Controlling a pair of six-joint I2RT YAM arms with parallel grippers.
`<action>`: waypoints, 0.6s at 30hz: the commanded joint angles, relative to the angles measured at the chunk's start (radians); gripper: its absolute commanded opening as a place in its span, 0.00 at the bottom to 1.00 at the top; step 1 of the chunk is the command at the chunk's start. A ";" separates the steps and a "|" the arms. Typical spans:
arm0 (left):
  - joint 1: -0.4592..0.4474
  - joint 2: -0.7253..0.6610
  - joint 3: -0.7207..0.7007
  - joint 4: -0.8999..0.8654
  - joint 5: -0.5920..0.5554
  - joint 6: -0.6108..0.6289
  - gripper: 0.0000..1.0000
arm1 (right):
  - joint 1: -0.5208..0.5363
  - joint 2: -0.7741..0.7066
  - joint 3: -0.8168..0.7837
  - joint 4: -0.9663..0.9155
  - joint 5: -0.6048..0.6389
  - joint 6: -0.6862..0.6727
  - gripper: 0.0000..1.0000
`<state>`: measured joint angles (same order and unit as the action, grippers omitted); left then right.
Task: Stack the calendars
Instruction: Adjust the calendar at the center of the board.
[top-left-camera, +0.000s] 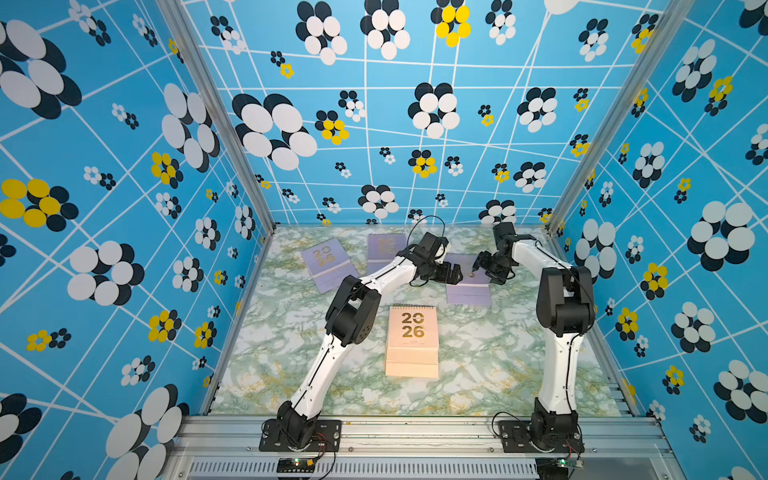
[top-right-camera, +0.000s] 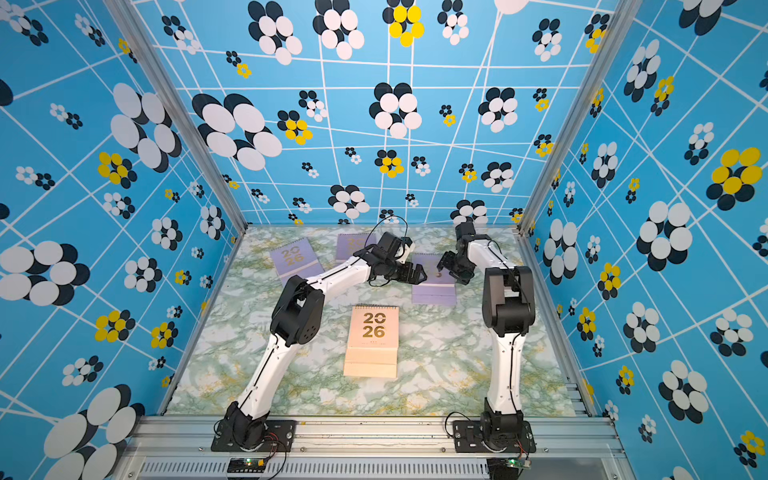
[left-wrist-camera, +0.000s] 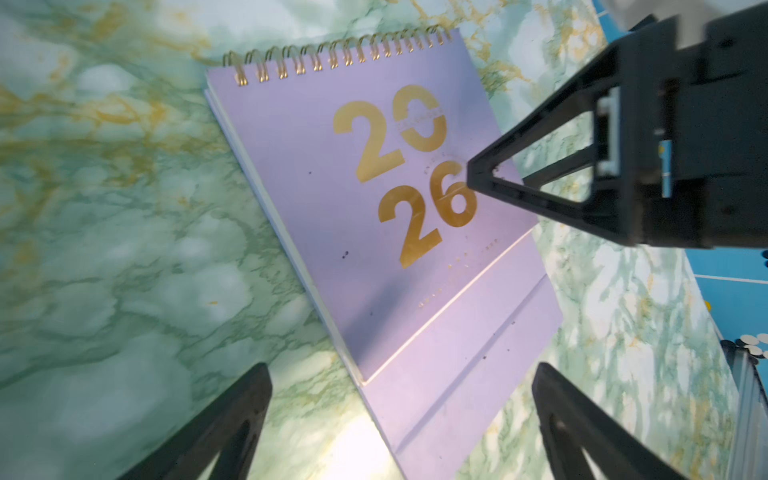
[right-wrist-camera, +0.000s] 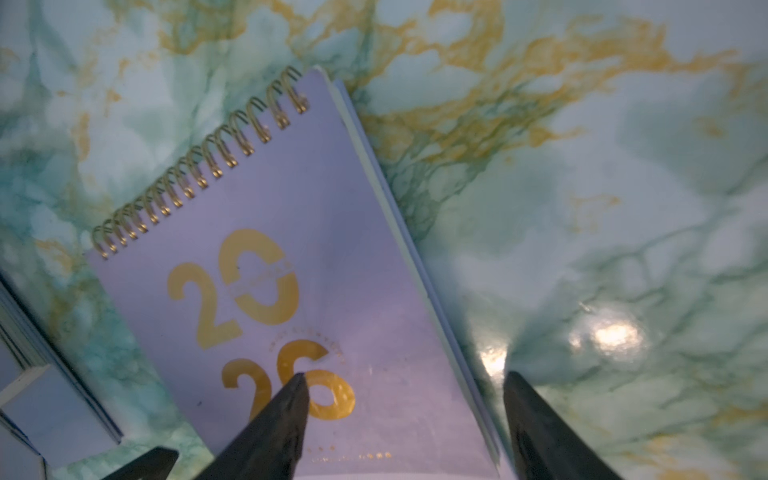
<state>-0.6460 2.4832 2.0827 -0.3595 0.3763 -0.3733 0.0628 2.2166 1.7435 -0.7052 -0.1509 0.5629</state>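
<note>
The task is being judged roughly half done. A peach pile (top-left-camera: 411, 345) is sitting at the centre of both top views, cover up. Its stepped lower edge is being read as several calendars already piled, but the count cannot be told and no yellow cover is being shown. Three lilac ones are lying flat and single on the worktop (top-left-camera: 270, 353), not yet stacked. The left lilac calendar (top-left-camera: 328, 264) is lying upper left of the pile, and the middle lilac calendar (top-left-camera: 384, 249) is just right of it, partly being hidden by the left arm. The right lilac calendar (top-left-camera: 468, 286) is lying up and right of the pile, apart from it, and is being approached by both arms. The left gripper (top-left-camera: 452, 274) is being held over its left edge. In the left wrist view its jaws are standing fully wide above the cover, with nothing being gripped or, as far as can be told, touched. The right gripper (top-left-camera: 483, 264) is being held over the same cover from the right. In the right wrist view its jaws are standing well apart, one fingertip (right-wrist-camera: 291, 403) being set on or just above the gold "6", the other lying past the calendar's edge over bare worktop. Nothing is being clamped. All three lilac calendars are being left to go onto the pile.
</note>
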 joint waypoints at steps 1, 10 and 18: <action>0.003 0.038 0.041 -0.039 -0.010 0.005 1.00 | -0.003 -0.034 -0.022 -0.017 -0.026 -0.026 0.75; 0.004 0.082 0.070 -0.030 0.009 -0.023 0.99 | 0.002 -0.067 -0.069 -0.007 -0.044 -0.036 0.73; -0.001 0.100 0.082 -0.011 0.037 -0.048 0.98 | 0.015 -0.076 -0.081 0.000 -0.067 -0.046 0.70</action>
<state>-0.6460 2.5389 2.1471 -0.3569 0.3885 -0.4015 0.0650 2.1792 1.6775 -0.6991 -0.1940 0.5339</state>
